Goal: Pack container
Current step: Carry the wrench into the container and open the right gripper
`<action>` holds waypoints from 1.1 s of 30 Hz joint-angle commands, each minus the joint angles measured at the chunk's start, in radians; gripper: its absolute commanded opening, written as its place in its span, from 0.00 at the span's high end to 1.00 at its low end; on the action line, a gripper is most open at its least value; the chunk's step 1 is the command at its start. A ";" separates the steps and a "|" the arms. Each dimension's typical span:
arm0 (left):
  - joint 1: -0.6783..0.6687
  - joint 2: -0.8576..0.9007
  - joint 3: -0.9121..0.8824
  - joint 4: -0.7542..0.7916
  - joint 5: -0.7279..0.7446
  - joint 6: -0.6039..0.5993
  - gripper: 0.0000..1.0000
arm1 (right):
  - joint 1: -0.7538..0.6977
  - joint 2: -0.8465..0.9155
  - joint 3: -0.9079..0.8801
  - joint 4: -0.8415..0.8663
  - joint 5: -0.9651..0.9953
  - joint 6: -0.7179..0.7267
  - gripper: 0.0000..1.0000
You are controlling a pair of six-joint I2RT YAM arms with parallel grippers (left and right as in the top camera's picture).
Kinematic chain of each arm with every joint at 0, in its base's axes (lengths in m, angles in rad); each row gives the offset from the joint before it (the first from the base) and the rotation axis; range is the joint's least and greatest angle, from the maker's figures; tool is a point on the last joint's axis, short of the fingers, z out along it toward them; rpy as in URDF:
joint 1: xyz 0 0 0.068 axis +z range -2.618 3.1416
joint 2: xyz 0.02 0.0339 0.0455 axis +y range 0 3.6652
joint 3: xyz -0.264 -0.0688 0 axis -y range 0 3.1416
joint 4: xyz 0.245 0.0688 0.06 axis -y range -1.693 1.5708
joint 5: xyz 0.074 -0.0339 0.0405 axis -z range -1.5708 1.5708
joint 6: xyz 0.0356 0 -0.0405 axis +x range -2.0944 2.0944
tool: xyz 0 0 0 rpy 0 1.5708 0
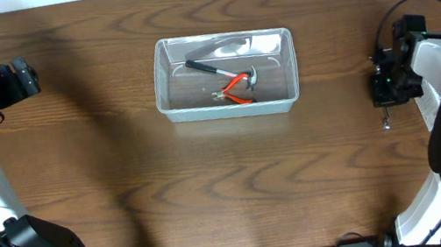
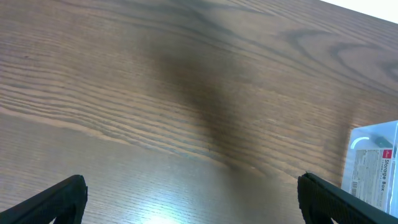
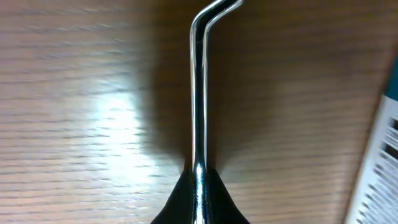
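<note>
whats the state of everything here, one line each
container: upright, no lid, two tools inside
hammer: lying in the container
orange pliers: lying in the container beside the hammer
left end effector: open, empty
right end effector: shut on the bent metal rod
bent metal rod: gripped partway along

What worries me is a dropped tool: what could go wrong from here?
The right gripper pinches the thin metal tool partway along, so it may swivel or slip on the way. The container already holds a hammer and red pliers; the long tool could catch the rim or land across them.
</note>
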 commanded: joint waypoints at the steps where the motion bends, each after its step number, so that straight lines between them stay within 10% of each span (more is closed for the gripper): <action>1: 0.000 0.000 0.014 -0.003 0.013 -0.006 0.02 | 0.059 0.021 0.055 -0.003 -0.039 -0.003 0.99; 20: 0.000 0.000 0.014 -0.003 0.013 -0.006 0.02 | 0.435 0.021 0.828 -0.235 -0.045 -0.060 0.99; 33: 0.000 0.000 0.014 -0.003 0.013 -0.006 0.02 | 0.668 0.021 0.794 -0.215 -0.045 -0.527 0.99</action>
